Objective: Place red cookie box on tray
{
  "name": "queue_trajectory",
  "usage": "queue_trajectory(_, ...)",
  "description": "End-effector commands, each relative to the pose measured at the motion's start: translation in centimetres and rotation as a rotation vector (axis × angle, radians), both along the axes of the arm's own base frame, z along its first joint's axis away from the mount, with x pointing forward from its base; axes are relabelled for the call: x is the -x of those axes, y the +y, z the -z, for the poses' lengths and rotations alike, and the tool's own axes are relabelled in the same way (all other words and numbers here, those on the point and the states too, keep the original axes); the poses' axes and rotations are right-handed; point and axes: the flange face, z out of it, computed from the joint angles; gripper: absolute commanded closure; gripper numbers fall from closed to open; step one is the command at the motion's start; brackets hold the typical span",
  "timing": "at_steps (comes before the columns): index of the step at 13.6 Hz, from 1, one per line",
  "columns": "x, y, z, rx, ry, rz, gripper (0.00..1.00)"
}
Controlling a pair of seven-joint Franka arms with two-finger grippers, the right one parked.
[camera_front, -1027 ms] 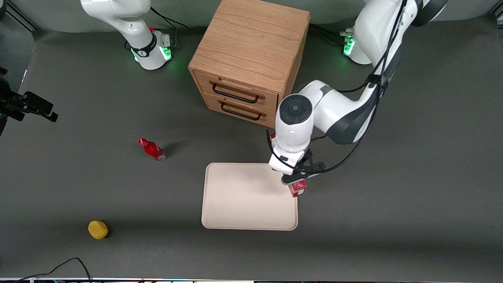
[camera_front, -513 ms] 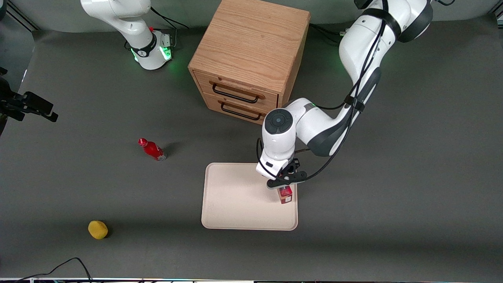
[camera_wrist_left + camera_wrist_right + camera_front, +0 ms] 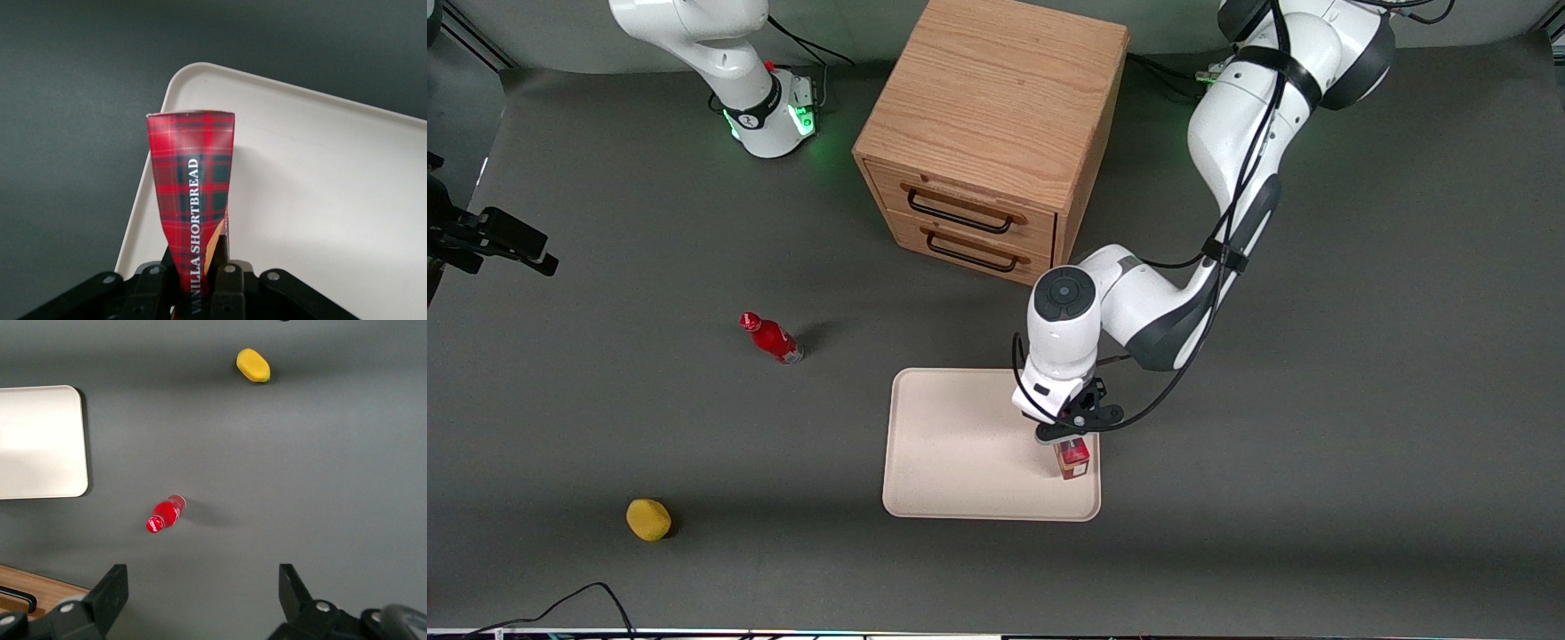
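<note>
My left gripper (image 3: 1069, 437) is shut on the red cookie box (image 3: 1072, 457), a dark-red tartan carton that hangs end-down from the fingers over the cream-beige tray (image 3: 960, 453), close to the tray's edge toward the working arm's end. In the left wrist view the box (image 3: 192, 200), lettered "VANILLA SHORTBREAD", runs out from between the gripper's (image 3: 200, 277) fingers, with its lower end near the tray's (image 3: 320, 200) rim. Whether the box touches the tray cannot be told.
A wooden two-drawer cabinet (image 3: 987, 133) stands farther from the front camera than the tray. A small red bottle (image 3: 771, 338) and a yellow lump (image 3: 648, 519) lie toward the parked arm's end of the table; both also show in the right wrist view, bottle (image 3: 164, 514), lump (image 3: 253, 365).
My left gripper has lowered the box over the tray, and carried it slightly nearer the front camera.
</note>
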Motion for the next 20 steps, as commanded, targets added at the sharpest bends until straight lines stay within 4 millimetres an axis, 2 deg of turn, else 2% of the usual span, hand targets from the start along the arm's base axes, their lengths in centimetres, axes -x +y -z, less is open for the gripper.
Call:
queue_trajectory(1, -1.1, -0.3, 0.5, 0.018, -0.038, -0.021, 0.78)
queue_trajectory(4, -1.7, 0.4, 1.7, 0.010, -0.051, -0.025, 0.70)
queue_trajectory(6, -1.6, 0.3, 2.1, 0.007, -0.047, -0.021, 0.53)
queue_trajectory(7, -1.5, 0.3, 2.2, 0.006, -0.046, -0.020, 0.41)
queue_trajectory(9, -1.6, 0.4, 2.1, 0.002, -0.048, -0.015, 0.00)
queue_trajectory(12, -1.8, 0.7, 1.2, 0.003, -0.051, -0.016, 0.00)
queue_trajectory(14, -1.9, 0.8, -0.9, 0.002, -0.062, -0.024, 0.00)
queue_trajectory(16, -2.1, 2.5, -2.8, -0.039, -0.008, -0.044, 0.00)
queue_trajectory(17, -1.6, 2.9, -5.4, -0.034, 0.037, -0.023, 0.00)
queue_trajectory(20, 0.0, 6.0, -11.6, -0.054, 0.148, 0.037, 0.00)
